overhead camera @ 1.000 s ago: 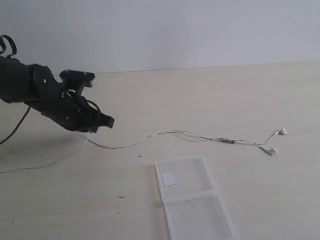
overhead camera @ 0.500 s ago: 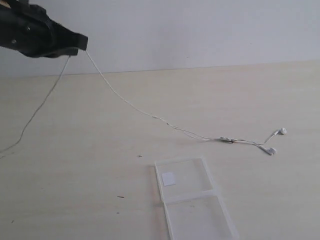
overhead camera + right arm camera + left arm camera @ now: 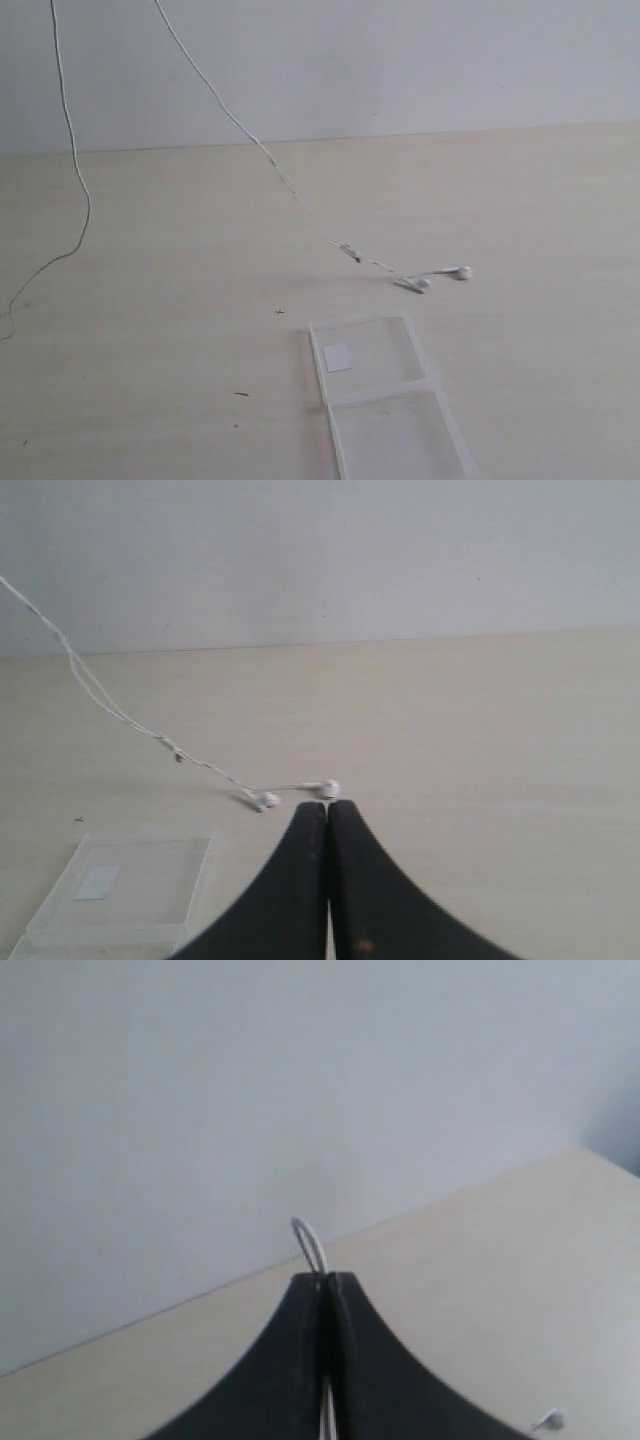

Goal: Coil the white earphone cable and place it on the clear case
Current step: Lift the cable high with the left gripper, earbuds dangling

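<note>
Lifted out of the exterior view since a moment ago, the left fingers (image 3: 295,1345) pinch the white earphone cable (image 3: 290,194), a small loop poking past their tips. Both strands leave the top edge. Its earbuds (image 3: 440,277), dragged closer, lie on the bench (image 3: 150,330) near the clear case (image 3: 390,420), not touching it. The right fingers (image 3: 370,880) are pressed together, empty.

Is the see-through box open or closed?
Open. The clear box lies spread flat on the table, its two halves side by side. The earphone wire is not on it.
</note>
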`<state>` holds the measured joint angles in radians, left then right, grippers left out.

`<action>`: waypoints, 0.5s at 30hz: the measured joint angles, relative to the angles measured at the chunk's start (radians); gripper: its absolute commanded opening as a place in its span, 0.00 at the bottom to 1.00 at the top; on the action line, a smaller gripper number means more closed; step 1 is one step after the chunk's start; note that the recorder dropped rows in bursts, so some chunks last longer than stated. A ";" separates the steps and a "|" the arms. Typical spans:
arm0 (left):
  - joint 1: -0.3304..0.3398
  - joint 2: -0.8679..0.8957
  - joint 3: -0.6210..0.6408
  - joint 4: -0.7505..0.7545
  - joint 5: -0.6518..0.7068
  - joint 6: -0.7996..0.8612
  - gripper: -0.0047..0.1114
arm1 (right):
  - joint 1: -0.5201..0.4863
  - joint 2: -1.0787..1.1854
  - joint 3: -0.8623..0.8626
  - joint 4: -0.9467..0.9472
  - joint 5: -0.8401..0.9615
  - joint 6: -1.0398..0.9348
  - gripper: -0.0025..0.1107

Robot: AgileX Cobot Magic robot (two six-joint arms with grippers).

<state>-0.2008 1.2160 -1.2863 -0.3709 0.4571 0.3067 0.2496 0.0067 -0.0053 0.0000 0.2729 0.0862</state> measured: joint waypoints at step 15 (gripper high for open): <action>0.000 -0.098 -0.217 -0.043 0.157 0.030 0.04 | 0.000 0.000 0.000 0.000 0.000 0.000 0.02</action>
<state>-0.2008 1.1184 -1.5034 -0.4138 0.6143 0.3366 0.2496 0.0067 -0.0053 0.0000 0.2729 0.0862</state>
